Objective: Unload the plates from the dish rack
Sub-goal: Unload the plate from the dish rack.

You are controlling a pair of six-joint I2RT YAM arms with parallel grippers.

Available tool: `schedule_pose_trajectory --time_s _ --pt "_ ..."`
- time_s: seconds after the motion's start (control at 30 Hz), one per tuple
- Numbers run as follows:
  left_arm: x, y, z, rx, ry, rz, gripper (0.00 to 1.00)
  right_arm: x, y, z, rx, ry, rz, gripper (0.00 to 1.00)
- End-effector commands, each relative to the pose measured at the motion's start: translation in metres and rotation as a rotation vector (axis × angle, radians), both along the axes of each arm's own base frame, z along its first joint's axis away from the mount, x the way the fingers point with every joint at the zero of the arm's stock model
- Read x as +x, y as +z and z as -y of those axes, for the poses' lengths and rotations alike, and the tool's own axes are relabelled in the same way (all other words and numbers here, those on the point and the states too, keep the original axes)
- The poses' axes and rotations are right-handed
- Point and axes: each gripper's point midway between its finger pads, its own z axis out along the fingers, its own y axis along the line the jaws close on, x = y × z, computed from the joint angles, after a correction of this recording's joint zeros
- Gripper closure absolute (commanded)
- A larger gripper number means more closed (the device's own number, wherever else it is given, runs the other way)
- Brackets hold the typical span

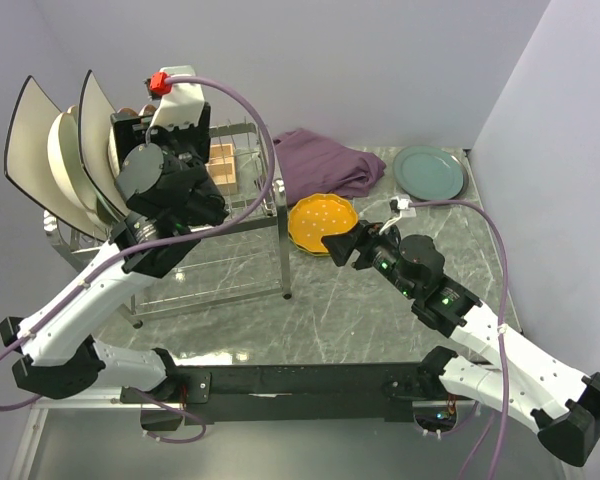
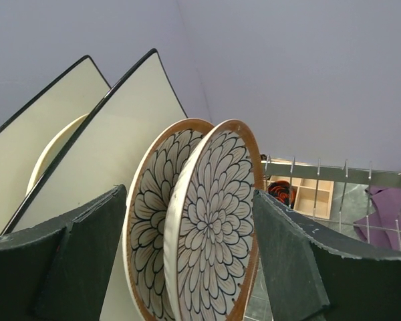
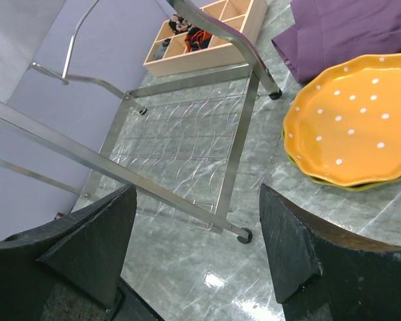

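Left fingers [image 2: 73, 254] stand open around two flower plates [image 2: 214, 227] in the dish rack [image 2: 321, 172]. I think they should next pinch one and lift. Right fingers [image 3: 87, 241] are open and empty, near the orange plate [image 3: 354, 120].

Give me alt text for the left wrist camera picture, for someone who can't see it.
Two upright brown-rimmed, flower-patterned plates stand between the fingers of the open left gripper. Behind them lean two dark-rimmed white square plates, a round cream plate between them. At right: dish rack prongs, a wooden box and purple cloth.
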Motion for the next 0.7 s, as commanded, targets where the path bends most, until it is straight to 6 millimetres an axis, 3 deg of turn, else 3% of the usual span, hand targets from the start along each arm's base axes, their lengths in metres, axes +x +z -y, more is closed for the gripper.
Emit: schedule_pose_trajectory --time_s 0.0,0.37,0.47,0.5,0.53,0.67 --pt "-0.016 -0.007 -0.017 -0.037 0.069 -0.030 0.19 0.002 0.011 0.001 0.004 -0.020 0.043 0.20" --pt "-0.014 0.003 0.003 -0.071 -0.046 0.016 0.18 0.003 0.019 0.000 -0.004 -0.023 0.050 0.21" --pt "-0.023 0.004 -0.009 -0.049 0.020 -0.026 0.20 0.002 0.020 0.002 -0.003 -0.026 0.055 0.21" --pt "-0.025 0.012 -0.013 -0.176 0.024 0.041 0.20 0.002 0.018 0.002 -0.005 -0.027 0.054 0.21" --pt "-0.028 0.003 -0.017 -0.062 0.030 -0.036 0.20 0.002 0.017 0.003 -0.006 -0.027 0.055 0.21" --pt "-0.035 0.000 -0.023 -0.083 0.047 -0.070 0.18 0.001 0.017 0.003 -0.007 -0.027 0.056 0.21"
